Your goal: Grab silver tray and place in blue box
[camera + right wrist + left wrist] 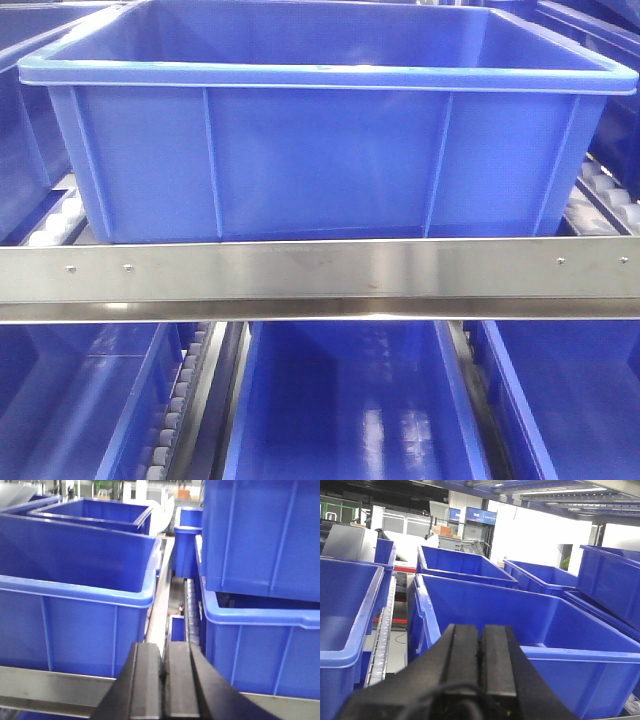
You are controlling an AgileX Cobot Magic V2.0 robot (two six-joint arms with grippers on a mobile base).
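- Our left gripper (480, 650) is closed, jaws pressed together with nothing between them; right gripper (163, 672) likewise closed and empty.
- We judge both are short of the shelf, neither reaching for anything.
- The silver tray appears in no view; we cannot locate it.
- The blue box (320, 160) sits on the rack behind a steel rail (320, 270); what shows of its inside is empty.
- Neighbouring crates (350, 630) also look empty.

Across the lower middle of the front view, a shiny steel rail (320, 278) with small rivets. Under it, three open blue bins (350, 410), seen from above. At far left and right, strips of white rollers (55, 222). In the left wrist view, upper left, a grey container (347, 542) and distant blue signs (480, 515).
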